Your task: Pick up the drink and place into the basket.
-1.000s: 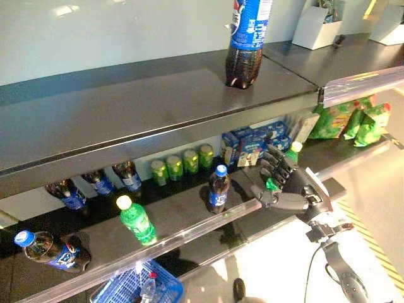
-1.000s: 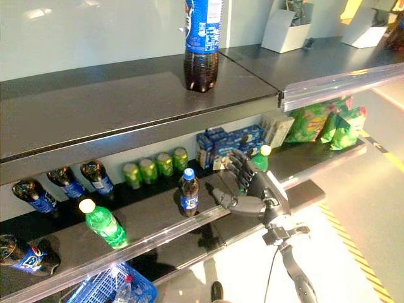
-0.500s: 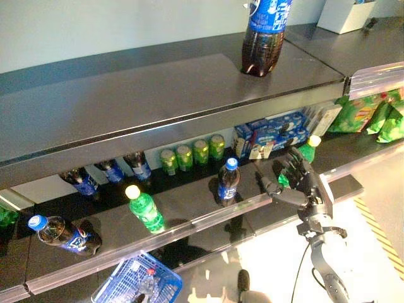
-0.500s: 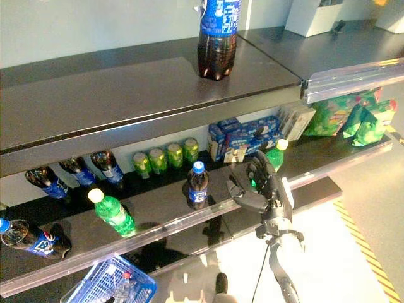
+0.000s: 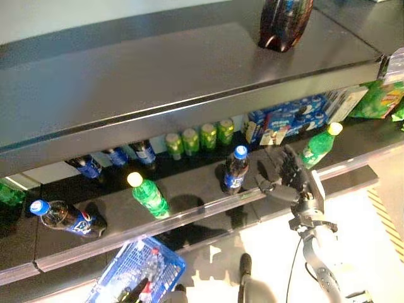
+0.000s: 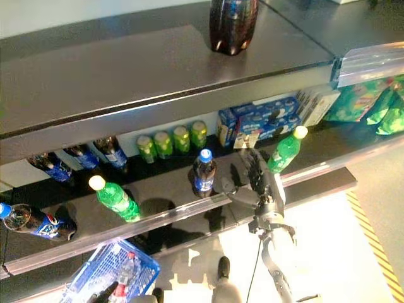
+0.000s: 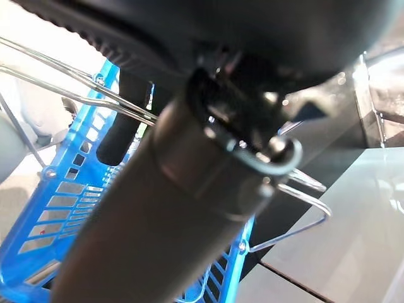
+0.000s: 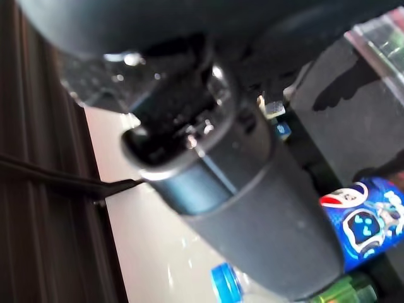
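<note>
A small dark cola bottle with a blue cap (image 5: 235, 169) stands upright near the front rail of the lower shelf (image 5: 189, 218). My right hand (image 5: 287, 178) is open just right of it, fingers spread and raised, thumb towards the bottle, not touching. A green bottle (image 5: 319, 145) stands right behind the hand. My left hand (image 7: 189, 38) is shut on the thin wire handles (image 7: 76, 95) of the blue basket (image 5: 136, 278), which hangs low at the left. A clear bottle with a red cap (image 5: 150, 278) lies in the basket.
The lower shelf also holds a leaning green bottle (image 5: 146, 197), a cola bottle standing upright (image 5: 66, 218), dark bottles (image 5: 117, 158), green cans (image 5: 199, 136) and blue boxes (image 5: 284, 120) at the back. A large cola bottle (image 5: 284, 22) stands on the upper shelf.
The camera has tipped down, so the whole scene has shifted and more of the basket shows. My right hand has drawn slightly closer to the blue-capped bottle.
</note>
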Motion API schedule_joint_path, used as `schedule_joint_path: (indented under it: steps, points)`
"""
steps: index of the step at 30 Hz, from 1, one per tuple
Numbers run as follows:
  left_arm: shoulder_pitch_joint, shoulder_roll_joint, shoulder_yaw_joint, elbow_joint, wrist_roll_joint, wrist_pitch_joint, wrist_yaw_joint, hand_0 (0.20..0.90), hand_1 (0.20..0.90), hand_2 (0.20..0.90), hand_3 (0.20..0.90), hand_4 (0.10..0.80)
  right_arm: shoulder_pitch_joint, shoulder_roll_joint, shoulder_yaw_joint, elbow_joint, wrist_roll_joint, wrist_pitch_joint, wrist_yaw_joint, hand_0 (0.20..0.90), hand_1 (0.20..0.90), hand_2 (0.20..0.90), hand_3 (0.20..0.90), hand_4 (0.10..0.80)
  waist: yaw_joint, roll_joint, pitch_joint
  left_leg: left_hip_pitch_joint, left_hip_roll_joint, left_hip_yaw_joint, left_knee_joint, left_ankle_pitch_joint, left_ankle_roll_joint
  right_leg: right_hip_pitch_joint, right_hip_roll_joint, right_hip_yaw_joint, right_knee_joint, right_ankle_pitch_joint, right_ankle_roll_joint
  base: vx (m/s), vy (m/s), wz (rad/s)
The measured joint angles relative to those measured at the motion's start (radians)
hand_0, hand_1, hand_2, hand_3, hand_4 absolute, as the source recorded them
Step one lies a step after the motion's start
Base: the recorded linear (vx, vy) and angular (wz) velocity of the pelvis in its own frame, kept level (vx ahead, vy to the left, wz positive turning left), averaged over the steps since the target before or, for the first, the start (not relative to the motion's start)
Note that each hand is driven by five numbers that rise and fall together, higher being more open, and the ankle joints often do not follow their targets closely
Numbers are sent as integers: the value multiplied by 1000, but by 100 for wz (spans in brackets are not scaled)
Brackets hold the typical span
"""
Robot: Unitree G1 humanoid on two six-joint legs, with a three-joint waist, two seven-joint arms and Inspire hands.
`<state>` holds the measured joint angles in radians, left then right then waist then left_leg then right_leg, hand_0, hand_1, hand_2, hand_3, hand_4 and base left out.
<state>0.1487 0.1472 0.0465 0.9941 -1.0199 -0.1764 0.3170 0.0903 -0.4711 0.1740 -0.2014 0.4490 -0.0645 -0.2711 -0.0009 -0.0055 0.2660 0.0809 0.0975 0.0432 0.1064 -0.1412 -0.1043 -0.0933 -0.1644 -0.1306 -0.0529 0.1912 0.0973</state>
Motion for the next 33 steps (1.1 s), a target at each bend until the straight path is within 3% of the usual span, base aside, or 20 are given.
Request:
schedule_joint_path:
  steps: [33]
  points:
    - [-37,18,23,5,-21,-5,-27,300,300,300,200,100,-48,-5,82,97,-97,1,57,900,900,900,900,800,65,-18,59,-16,12,-58,62,-11,-10,21,-1,-57,69,-37,-10,5,-11,5]
